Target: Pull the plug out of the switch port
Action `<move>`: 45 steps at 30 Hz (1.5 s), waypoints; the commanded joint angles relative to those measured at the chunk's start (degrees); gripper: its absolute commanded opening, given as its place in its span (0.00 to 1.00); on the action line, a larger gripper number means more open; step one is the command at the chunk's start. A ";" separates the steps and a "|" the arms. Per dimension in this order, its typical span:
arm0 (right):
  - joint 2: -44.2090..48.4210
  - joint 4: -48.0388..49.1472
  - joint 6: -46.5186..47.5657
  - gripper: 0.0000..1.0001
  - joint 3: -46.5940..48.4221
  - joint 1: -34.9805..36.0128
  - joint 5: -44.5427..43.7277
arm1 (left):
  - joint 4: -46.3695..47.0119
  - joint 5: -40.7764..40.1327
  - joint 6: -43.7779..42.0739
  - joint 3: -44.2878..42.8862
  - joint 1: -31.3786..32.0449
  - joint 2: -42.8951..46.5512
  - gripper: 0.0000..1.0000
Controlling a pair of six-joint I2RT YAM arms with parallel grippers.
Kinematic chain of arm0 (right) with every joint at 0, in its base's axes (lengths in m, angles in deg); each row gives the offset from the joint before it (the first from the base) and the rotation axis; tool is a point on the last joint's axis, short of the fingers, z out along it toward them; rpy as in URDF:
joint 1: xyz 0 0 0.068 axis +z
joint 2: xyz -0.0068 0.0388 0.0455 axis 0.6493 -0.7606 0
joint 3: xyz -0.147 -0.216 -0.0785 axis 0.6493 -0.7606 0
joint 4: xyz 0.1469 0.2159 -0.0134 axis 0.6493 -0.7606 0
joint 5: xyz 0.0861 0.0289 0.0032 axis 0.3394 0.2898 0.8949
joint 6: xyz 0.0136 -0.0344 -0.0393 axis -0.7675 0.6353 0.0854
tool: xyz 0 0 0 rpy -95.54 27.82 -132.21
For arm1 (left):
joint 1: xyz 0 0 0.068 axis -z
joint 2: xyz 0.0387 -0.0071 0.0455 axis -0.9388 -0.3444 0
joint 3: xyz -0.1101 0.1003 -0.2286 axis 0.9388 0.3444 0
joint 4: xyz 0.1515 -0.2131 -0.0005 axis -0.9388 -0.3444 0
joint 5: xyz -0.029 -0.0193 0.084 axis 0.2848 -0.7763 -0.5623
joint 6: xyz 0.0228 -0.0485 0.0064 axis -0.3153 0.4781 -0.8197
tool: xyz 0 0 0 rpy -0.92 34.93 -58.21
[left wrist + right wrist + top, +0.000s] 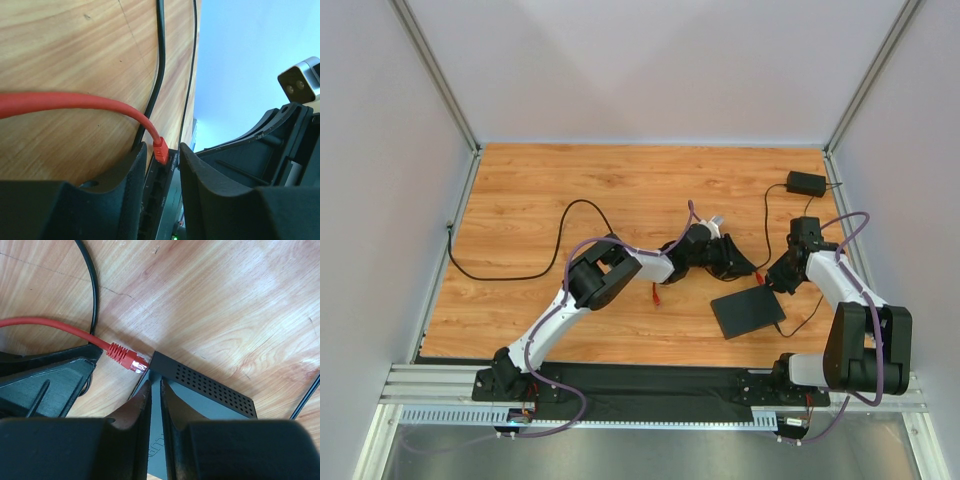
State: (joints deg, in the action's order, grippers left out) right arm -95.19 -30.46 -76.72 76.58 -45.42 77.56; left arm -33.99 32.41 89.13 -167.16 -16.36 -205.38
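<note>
The switch (pixel 748 312) is a thin flat black box lying right of centre. Its port edge (pixel 162 195) faces my left gripper (pixel 162 146), whose fingers stand open on either side of the red plug (pixel 161 150) without touching it. From the right wrist view the plug (pixel 125 357), with its clear tip showing, sits at the corner of the switch (pixel 210 390). I cannot tell whether it is still seated in the switch port. My right gripper (pixel 155 385) is shut with nothing between its fingers, and its tips are down on the switch's top. From above, the left gripper (pixel 735 265) and right gripper (pixel 775 280) meet at the switch's far edge.
A small black adapter brick (pixel 806 183) lies at the back right with its thin cable running toward the switch. A long black cable (pixel 520 270) loops across the left of the table. The red cable (pixel 75 100) trails left from the plug. Walls enclose the table.
</note>
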 commanded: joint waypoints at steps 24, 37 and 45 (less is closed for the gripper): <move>-4.47 -2.73 0.65 0.14 -5.74 0.27 -5.18 | -10.79 1.59 -5.00 -6.43 3.55 -2.42 0.34; -4.47 -3.08 0.92 0.14 -5.39 0.27 -5.88 | -12.19 2.82 -4.12 -10.39 3.99 -5.06 0.27; -4.29 -3.34 1.00 0.14 -5.48 0.27 -6.50 | -12.46 2.56 -2.97 -10.22 3.72 -5.77 0.13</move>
State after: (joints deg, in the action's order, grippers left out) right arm -95.08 -30.33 -76.72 76.49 -45.42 77.49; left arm -44.65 36.14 86.88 -176.04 -13.95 -208.71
